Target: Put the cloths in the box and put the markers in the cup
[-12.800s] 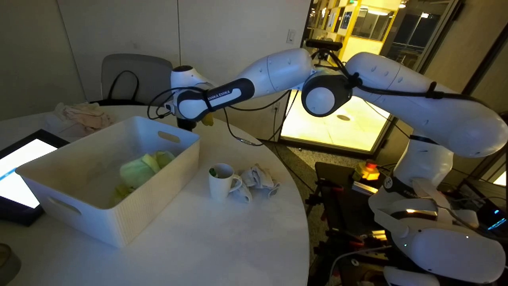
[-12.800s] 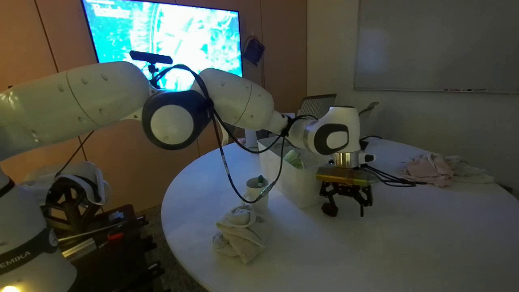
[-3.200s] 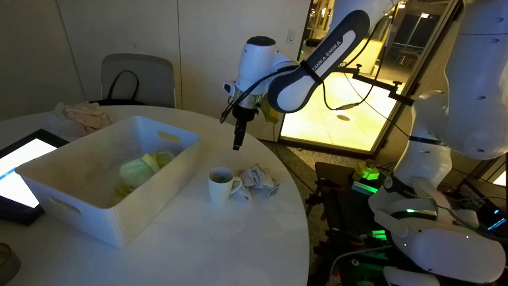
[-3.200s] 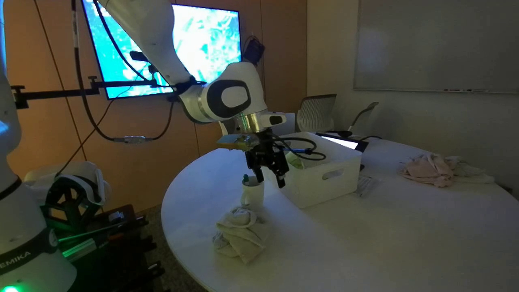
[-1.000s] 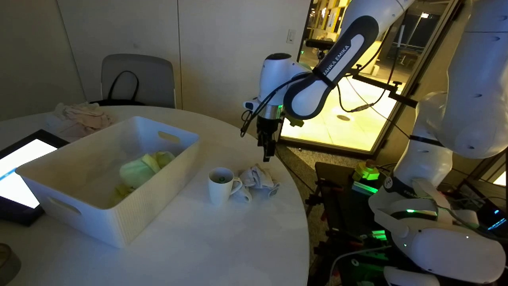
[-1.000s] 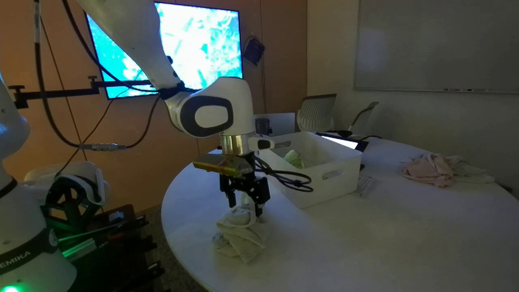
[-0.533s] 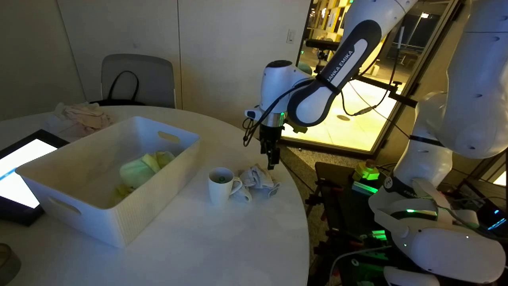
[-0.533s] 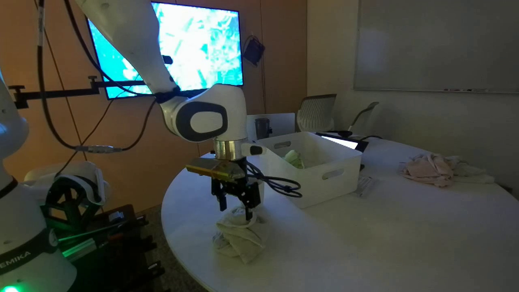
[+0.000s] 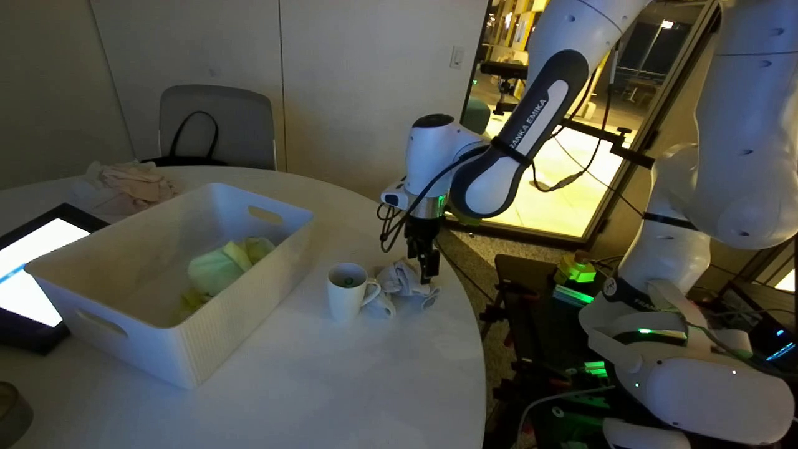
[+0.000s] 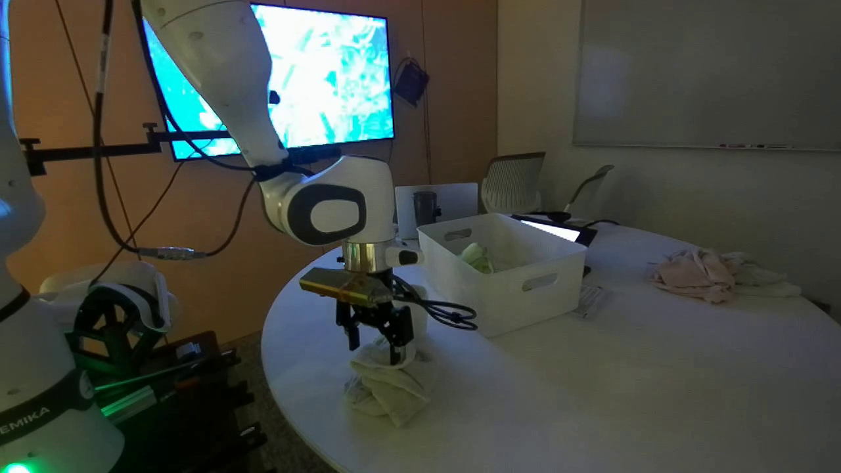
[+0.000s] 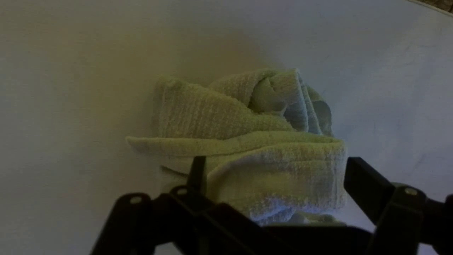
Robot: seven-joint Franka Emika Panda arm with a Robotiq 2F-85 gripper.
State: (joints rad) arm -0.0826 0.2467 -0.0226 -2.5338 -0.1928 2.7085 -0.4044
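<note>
Mid-frame in the wrist view lies a crumpled cloth [image 11: 244, 147]; the claw [image 11: 276, 171] (jaws wide apart, gripping nothing) hangs over its lower fold, which runs left to right, jaw to jaw; whether they touch is unclear; at centre in an exterior view, the cup [image 9: 345, 305] stands just left of the cloth, probably the obstacle towards the box [image 9: 249, 305], farther left.

In an exterior view, a chair [image 9: 244, 125] stands at ten o'clock, yellow-lit glass [image 9: 558, 163] at two; in an exterior view, a screen [image 10: 335, 72] glows at eleven.
</note>
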